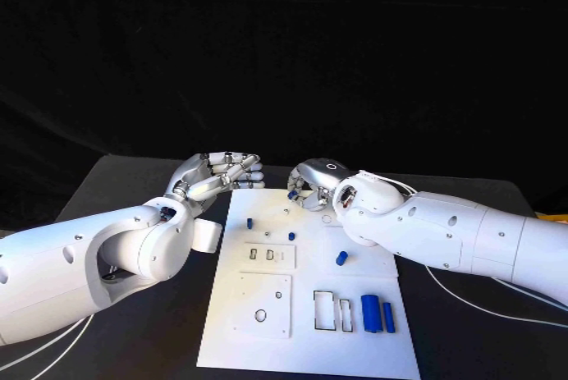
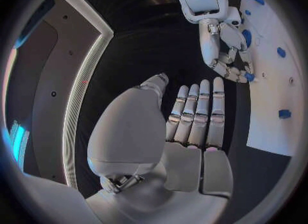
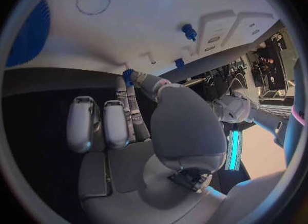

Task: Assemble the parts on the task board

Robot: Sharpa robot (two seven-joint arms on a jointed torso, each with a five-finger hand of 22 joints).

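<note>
The white task board (image 1: 310, 314) lies in the middle of the black table. My right hand (image 1: 311, 183) hovers over the board's far edge and pinches a small blue part (image 3: 128, 75) between its thumb and a finger; the same blue part (image 2: 248, 76) shows at its fingertips in the left wrist view. My left hand (image 1: 220, 176) is off the board's far left corner, palm sideways, fingers (image 2: 199, 111) partly curled and holding nothing. A blue peg (image 1: 249, 222) stands near the far left of the board. Two long blue cylinders (image 1: 377, 313) lie at its near right.
More small blue parts sit mid-board (image 1: 342, 257) (image 1: 291, 234) and near my right wrist (image 1: 329, 219). Rectangular slots (image 1: 332, 311) and a round hole (image 1: 260, 316) are cut into the near half. White cables (image 1: 497, 310) trail on the table to the right.
</note>
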